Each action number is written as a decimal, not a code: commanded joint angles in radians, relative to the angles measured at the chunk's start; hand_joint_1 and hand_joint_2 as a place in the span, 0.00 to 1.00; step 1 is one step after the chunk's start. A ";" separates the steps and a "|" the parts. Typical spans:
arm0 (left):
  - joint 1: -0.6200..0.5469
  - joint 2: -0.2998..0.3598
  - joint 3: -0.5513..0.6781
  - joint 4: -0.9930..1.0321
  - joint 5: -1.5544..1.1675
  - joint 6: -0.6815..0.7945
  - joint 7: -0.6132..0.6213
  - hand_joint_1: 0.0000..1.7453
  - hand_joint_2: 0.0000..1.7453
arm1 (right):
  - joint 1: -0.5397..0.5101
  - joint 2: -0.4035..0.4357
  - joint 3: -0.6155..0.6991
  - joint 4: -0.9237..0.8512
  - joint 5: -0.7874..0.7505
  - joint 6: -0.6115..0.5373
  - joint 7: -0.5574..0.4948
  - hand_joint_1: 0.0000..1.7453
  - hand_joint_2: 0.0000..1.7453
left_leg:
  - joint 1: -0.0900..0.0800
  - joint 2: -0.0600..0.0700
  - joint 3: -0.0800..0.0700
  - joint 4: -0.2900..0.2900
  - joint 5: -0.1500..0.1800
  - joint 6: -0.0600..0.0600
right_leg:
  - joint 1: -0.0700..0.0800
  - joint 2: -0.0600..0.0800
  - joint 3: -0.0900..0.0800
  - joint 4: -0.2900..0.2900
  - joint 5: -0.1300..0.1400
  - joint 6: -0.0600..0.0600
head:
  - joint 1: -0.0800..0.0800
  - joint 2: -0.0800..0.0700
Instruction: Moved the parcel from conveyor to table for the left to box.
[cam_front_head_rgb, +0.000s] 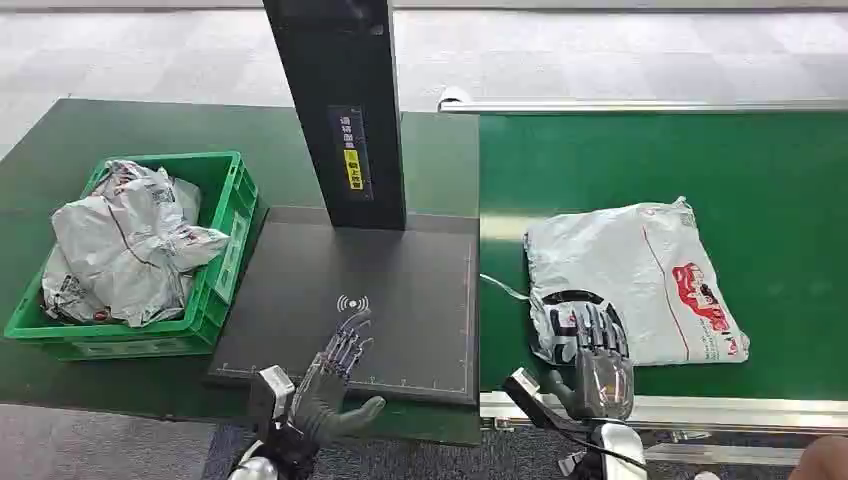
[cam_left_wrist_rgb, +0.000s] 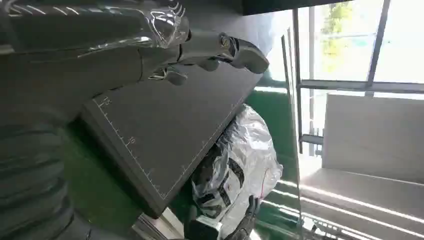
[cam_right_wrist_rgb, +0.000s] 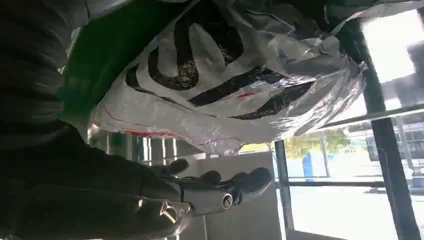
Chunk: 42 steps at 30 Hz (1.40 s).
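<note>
While my left hand (cam_front_head_rgb: 335, 375) hovers spread over the scale pad (cam_front_head_rgb: 400, 300), my right hand (cam_front_head_rgb: 592, 355) rests spread-fingered on the parcel (cam_front_head_rgb: 640, 275), gripping nothing.

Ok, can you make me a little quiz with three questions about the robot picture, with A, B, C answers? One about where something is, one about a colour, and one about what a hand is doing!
1. Where does the single white parcel lie?
A. On the green conveyor belt
B. On the dark plate
C. On the floor

2. What colour is the crate holding the bagged parcels?
A. Blue
B. Green
C. Red

3. What is the left hand doing?
A. Gripping a parcel
B. Resting in the crate
C. Holding nothing, fingers apart, above the dark plate

Answers: 1 A, the parcel sits on the belt, with the right hand at its near corner. 2 B, the crate walls are bright green. 3 C, nothing is in its fingers.
</note>
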 joint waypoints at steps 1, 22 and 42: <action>-0.031 0.020 -0.041 0.058 -0.005 -0.009 0.016 0.00 1.00 | -0.048 0.012 -0.029 0.093 0.003 -0.009 -0.011 0.00 1.00 | 0.000 -0.001 0.003 -0.002 0.000 0.000 | 0.000 0.000 0.003 -0.002 0.000 0.000 | 0.000 0.000; -0.033 0.023 -0.050 0.034 -0.024 -0.021 0.036 0.00 1.00 | -0.117 0.022 -0.034 0.262 -0.017 -0.009 0.028 0.00 1.00 | 0.000 0.000 0.002 -0.001 0.000 0.000 | 0.000 0.001 0.002 -0.001 0.000 0.000 | 0.000 0.000; -0.054 0.027 -0.073 0.071 -0.017 -0.027 0.031 0.00 1.00 | -0.174 0.058 -0.058 0.287 -0.015 -0.009 -0.004 1.00 1.00 | 0.000 0.000 0.002 -0.001 0.000 0.000 | 0.000 0.001 0.002 -0.001 0.000 0.000 | 0.000 0.000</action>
